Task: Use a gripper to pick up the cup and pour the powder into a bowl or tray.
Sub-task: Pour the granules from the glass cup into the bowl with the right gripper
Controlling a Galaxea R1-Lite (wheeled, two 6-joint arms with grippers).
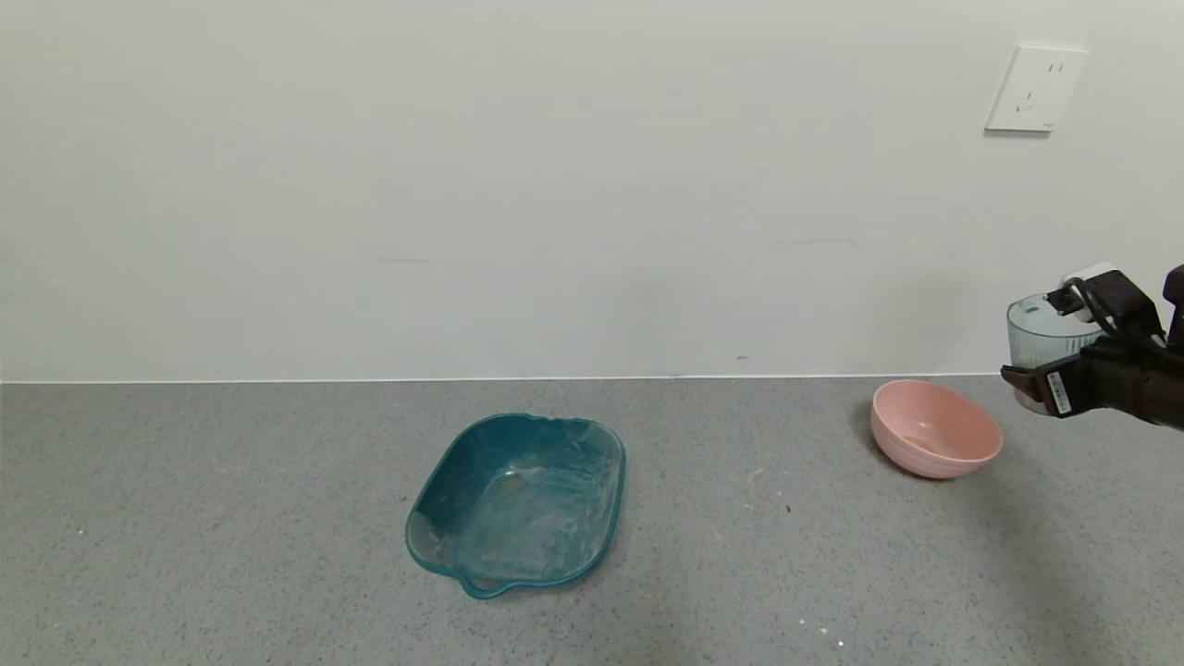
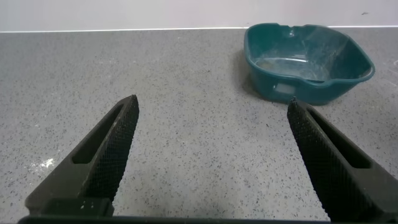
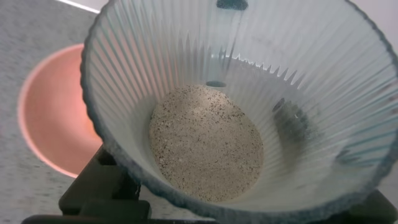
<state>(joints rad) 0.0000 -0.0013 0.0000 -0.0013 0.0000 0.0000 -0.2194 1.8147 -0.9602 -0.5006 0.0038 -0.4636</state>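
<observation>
Nearest to the camera, filling almost the whole right wrist frame: ribbed translucent cup [image 3: 249, 106], with pale beige powder [image 3: 205, 143] heaped low at its bottom, centre of the frame. Behind the cup, at the left edge of that frame, a part of the pink bowl [image 3: 50, 124] on the grey table [image 3: 25, 37]. In the head frame, far right and middle height: right gripper [image 1: 1064, 384], clenched around the cup [image 1: 1041, 342], holding it upright above the table [image 1: 231, 518], just right of the bowl [image 1: 934, 427] and a little higher in the frame. Inside the bowl, a faint beige trace near the bottom. Lower centre of the head frame: teal tray [image 1: 518, 499], dusty with whitish marks, well apart from the bowl. Upper right, on the white wall: white socket plate [image 1: 1036, 89]. In the left wrist frame: left gripper [image 2: 211, 162], released, two black ribbed fingers [image 2: 106, 155] spread wide at lower left and lower right, with nothing between them; same tray [image 2: 308, 62] in the upper right of that frame, on the table.
</observation>
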